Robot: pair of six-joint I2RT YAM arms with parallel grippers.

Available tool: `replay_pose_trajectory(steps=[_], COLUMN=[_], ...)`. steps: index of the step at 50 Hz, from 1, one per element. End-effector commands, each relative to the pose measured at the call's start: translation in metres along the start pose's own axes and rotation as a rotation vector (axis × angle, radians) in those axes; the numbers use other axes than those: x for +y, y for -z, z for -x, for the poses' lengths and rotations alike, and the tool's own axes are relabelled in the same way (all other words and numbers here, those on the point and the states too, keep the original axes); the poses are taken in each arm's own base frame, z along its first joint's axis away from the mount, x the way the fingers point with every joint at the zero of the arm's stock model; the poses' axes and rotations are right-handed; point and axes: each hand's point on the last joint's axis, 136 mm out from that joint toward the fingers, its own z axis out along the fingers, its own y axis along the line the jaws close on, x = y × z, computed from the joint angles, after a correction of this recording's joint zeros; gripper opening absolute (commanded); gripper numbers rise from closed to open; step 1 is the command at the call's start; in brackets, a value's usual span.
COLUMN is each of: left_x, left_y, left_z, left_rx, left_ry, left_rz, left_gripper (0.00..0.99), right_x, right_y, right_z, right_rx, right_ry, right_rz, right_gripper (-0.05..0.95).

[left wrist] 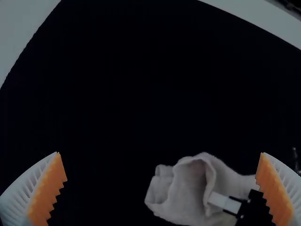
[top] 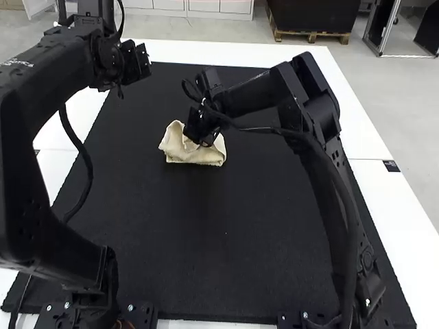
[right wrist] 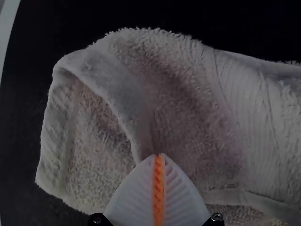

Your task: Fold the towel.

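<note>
The towel point(top: 186, 156) lies bunched around the middle of the mat point(top: 206, 233). My right gripper point(top: 202, 141) is clenched at its fold; I can't tell whether it pinches cloth. My left gripper point(top: 143, 60) is spread wide.

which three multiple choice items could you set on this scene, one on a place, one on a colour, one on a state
1. Where does the towel lie?
A) on the white table border
B) on the black mat
C) draped over the left arm

2. What colour are the pads of the left claw?
A) orange
B) green
C) blue

3. How does the left claw stand?
A) shut on the towel
B) shut on nothing
C) open

Right letters:
1 B: the high view shows dark mat around the towel.
2 A: orange ridged faces show in the left wrist view.
3 C: its two fingers stand wide apart there.
</note>
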Motion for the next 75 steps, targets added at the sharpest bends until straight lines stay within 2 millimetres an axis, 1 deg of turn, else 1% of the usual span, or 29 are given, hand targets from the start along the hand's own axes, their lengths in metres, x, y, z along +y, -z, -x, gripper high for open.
replay_pose_trajectory(steps=[1,12,26,34,43,52,67,71,75], left_x=[0.001,0.001,0.002,0.002,0.002,0.002,0.002,0.001,0.001], left_y=[0.006,0.006,0.006,0.006,0.006,0.006,0.006,0.006,0.006], left_z=[0.001,0.001,0.001,0.001,0.002,0.001,0.001,0.002,0.001], left_rx=[-0.014,-0.013,-0.013,-0.013,-0.014,-0.013,-0.013,-0.014,-0.012], left_ry=[0.012,0.012,0.015,0.015,0.017,0.02,0.02,0.02,0.019], left_rz=[-0.01,-0.012,-0.011,-0.011,-0.01,-0.012,-0.012,-0.014,-0.014], left_gripper=[0.949,0.949,0.949,0.949,0.949,0.949,0.949,0.949,0.949], right_x=[0.021,0.018,0.001,-0.004,-0.005,-0.012,-0.012,-0.008,-0.008], right_y=[0.022,0.022,0.025,0.027,0.026,0.021,0.02,0.019,0.016], right_z=[0.015,0.018,0.03,0.035,0.032,0.019,0.017,0.017,0.013], right_rx=[-0.043,-0.047,-0.068,-0.074,-0.068,-0.041,-0.039,-0.041,-0.034], right_ry=[0.023,0.011,-0.013,-0.019,-0.018,-0.019,-0.021,-0.017,-0.013], right_rz=[0.038,0.034,0.011,0.006,0.003,-0.012,-0.011,-0.005,-0.005], right_gripper=[-0.02,-0.02,-0.02,-0.02,-0.02,-0.02,-0.02,-0.02,-0.02])
